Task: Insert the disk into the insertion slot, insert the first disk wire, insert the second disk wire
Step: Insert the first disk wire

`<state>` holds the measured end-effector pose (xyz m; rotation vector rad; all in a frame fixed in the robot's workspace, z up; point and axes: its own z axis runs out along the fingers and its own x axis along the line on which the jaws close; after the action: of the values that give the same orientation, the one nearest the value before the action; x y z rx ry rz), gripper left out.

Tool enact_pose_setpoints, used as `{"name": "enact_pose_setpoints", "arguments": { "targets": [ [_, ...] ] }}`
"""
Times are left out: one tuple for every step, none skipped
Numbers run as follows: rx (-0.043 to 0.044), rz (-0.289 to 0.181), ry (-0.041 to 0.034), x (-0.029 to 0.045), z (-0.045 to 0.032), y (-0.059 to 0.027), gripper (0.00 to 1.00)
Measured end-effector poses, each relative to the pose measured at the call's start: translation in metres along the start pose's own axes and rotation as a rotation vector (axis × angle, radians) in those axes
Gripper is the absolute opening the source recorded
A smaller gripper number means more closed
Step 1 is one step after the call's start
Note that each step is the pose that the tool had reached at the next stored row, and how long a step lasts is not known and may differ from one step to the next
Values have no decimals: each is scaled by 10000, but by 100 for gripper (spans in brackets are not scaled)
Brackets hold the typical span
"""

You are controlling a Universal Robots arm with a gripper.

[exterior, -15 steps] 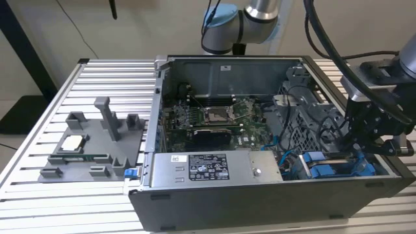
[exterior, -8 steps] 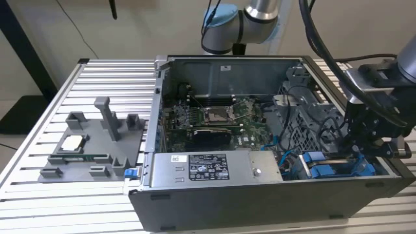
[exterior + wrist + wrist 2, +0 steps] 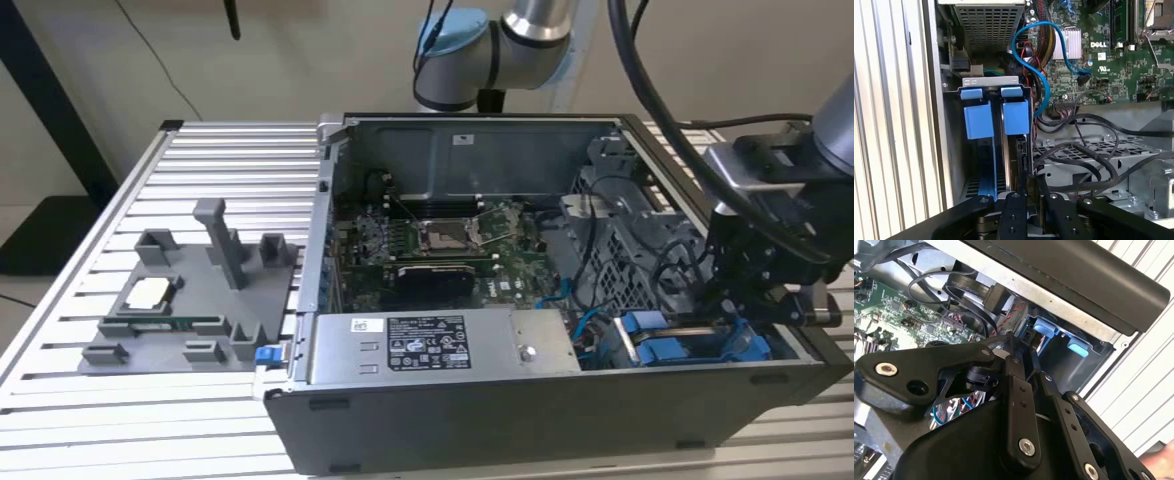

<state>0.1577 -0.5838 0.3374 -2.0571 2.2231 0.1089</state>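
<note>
Gripper: I read the gripper as closed, its two black fingers drawn together at the tips. I cannot tell whether something thin is pinched between them.
Gripper place: It hangs low inside the open computer case, over the case's near corner on the exterior view's right.
Disk: The disk sits in that same corner, standing on edge inside the insertion slot.
Disk versus jaws: In the first wrist view the fingertips are at the disk's near end, touching it or just beside it; I cannot tell which. The disk lies straight ahead of the jaws. Its long axis runs away from them toward the blue carrier tab, in line with the fingers.
Disk look: I see a thin dark slab, edge-on, capped by bright blue plastic. A second blue tab and a blue rail stand just beside it, on the side toward the case wall.
Slot look: It is a grey metal bay with a perforated floor, tight around the disk.
Judgement: The disk seems seated in its bay, so I take the first step as done or nearly so.
Wires: A flat black cable with a wide connector hangs free near the bay in the second wrist view. A blue cable loops above the bay toward the motherboard.
Elsewhere: The power-supply box lies along the case's near edge. A grey fixture tray rests well apart on the slatted table.
</note>
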Motion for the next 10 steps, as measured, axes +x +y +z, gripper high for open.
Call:
{"name": "enact_pose_setpoints", "arguments": {
  "targets": [
    [0,3,0,0,2,0,19],
    [0,5,-1,0,3,0,19],
    [0,7,-1,-1,4,0,19],
    [0,8,-2,-1,5,-4,19],
    [0,8,-4,-2,6,-8,19],
    [0,10,-4,-2,7,-12,19],
    [1,10,-4,-2,7,-16,19],
    [1,11,-6,-2,8,-17,19],
    [1,11,-5,-2,8,-17,19],
    [1,12,-6,0,7,-17,19]
  ]
}}
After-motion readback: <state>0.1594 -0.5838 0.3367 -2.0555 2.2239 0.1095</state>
